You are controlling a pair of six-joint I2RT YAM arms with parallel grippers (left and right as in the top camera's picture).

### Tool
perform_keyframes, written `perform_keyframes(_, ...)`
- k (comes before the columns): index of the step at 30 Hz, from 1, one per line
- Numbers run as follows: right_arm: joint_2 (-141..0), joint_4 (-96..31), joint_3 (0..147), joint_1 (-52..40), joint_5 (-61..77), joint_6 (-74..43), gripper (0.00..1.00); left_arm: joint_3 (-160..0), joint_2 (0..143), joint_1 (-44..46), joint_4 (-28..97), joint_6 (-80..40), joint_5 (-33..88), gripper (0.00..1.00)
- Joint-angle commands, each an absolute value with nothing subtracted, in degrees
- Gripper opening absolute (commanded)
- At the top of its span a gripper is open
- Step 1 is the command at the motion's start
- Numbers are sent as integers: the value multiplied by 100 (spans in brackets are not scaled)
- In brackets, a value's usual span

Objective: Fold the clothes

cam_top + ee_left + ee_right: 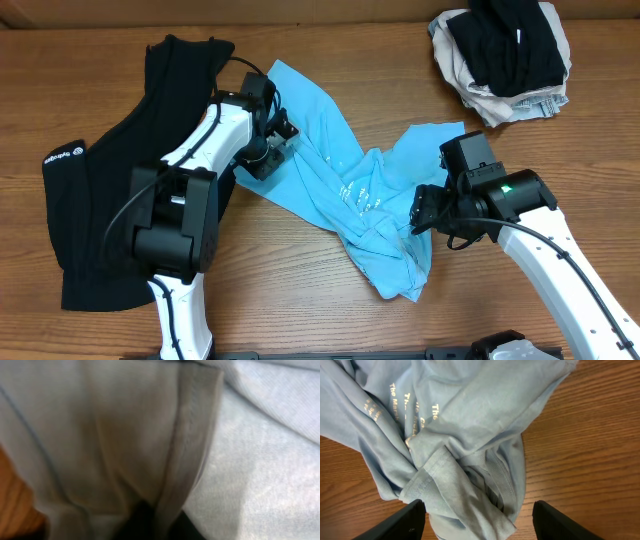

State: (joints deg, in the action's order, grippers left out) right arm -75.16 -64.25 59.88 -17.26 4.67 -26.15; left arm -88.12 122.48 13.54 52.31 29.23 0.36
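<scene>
Diagonally, blue shirt (345, 190), upper-left to lower-right

The left arm (205, 135) has glossy white links joined by black housings. Well back from the left hand (272, 150) sits a big, boxy black motor block (178, 222), and a thin black cable (135, 185) loops out of it toward the white shell. The left hand itself is black and angular. The right arm (540, 265) is the same white, with a black lead (580, 275) running along it. Just behind the right hand (425, 212), a black housing (480, 160) sits beside a small green light (507, 187). Its two fingers (402, 522) are plain matte black. In the blurred left wrist view, a dark shape (140, 520) at the lower edge may be a finger.
</scene>
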Motion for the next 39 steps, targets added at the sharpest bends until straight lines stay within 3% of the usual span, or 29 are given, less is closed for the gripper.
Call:
perform_keyframes(1, -7432, -6337, 5979, -1691, 456, -2543, 72, -8757, 12248, 1372, 5205, 2279, -414, 4)
perform_keyframes(7, -7430, -6134, 5979, -1691, 460, -2545, 72, -9915, 12202, 1151, 6228, 1192, -1275, 4)
perform_keyframes(15, -7430, -6160, 5981, -1691, 539, -2519, 72, -11579, 12202, 862, 8315, 617, -1181, 4)
perform_keyframes(27, -7481, -6176, 5979, -1712, 1208, -2241, 73, -11592, 12213, 799, 9684, 508, -1151, 4)
perform_keyframes(29, -7485, -6154, 5979, -1712, 1210, -2241, 73, -11483, 12213, 755, 9684, 467, -1111, 15)
perform_keyframes(30, -7487, -6143, 5979, -1712, 1210, -2241, 73, -11404, 12215, 729, 9684, 469, -1109, 29)
perform_keyframes(32, -7487, -6128, 5979, -1712, 1210, -2222, 73, -11218, 12215, 674, 9684, 471, -1157, 68)
perform_keyframes(33, -7487, -6117, 5979, -1712, 1210, -2222, 74, -11163, 12215, 652, 9666, 469, -1208, 81)
perform_keyframes(36, -7491, -6066, 5979, -1712, 1208, -2222, 77, -11067, 12215, 563, 9323, 473, -1203, 95)
perform_keyframes(39, -7491, -5979, 5979, -1712, 1208, -2200, 77, -11065, 12217, 554, 8949, 864, -840, 94)
